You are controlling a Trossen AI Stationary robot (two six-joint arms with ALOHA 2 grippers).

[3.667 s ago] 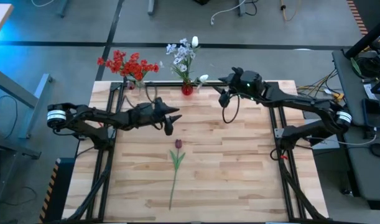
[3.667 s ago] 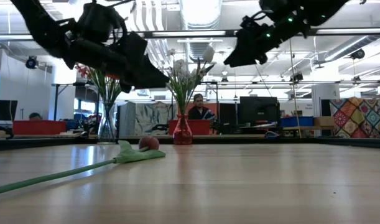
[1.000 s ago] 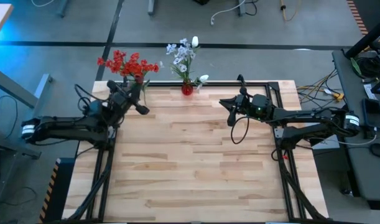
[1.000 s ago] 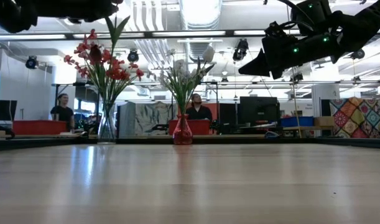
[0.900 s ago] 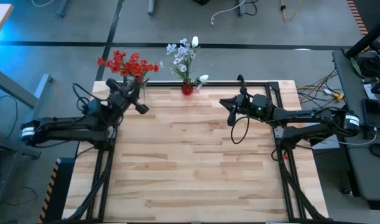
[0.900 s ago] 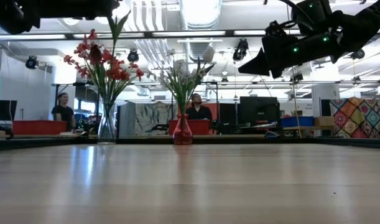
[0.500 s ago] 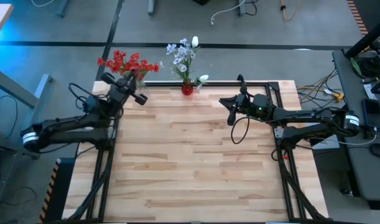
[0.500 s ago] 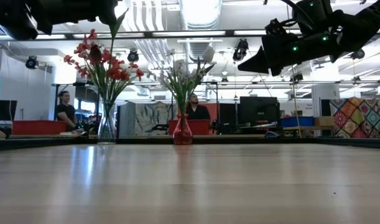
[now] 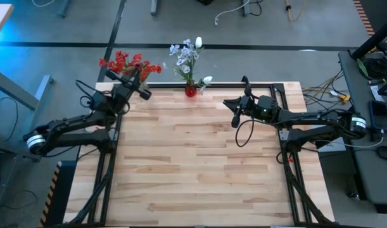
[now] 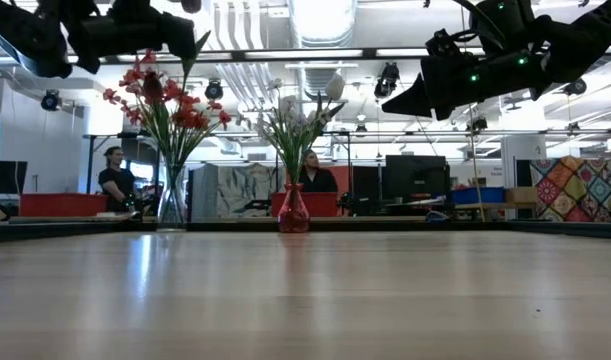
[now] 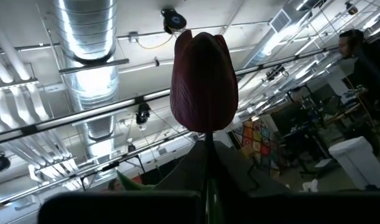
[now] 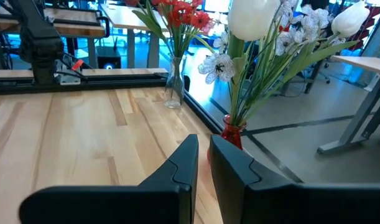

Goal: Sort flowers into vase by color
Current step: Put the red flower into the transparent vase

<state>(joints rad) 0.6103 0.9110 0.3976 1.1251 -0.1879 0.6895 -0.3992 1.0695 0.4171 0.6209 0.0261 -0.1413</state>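
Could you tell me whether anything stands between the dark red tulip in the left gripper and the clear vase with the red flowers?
Only the bouquet itself. The left gripper holds the dark red tulip by its stem, right at the red flowers that already crowd the clear vase. The stem would have to thread between them. The right gripper waits apart, near the red vase.

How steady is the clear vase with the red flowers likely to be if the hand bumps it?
Probably tippy: the clear vase is tall and narrow, and its red flowers spread wide well above the rim. It also stands at the table's far edge, so a knock could send it off. The left hand, shut on the dark tulip, is right beside those blooms.
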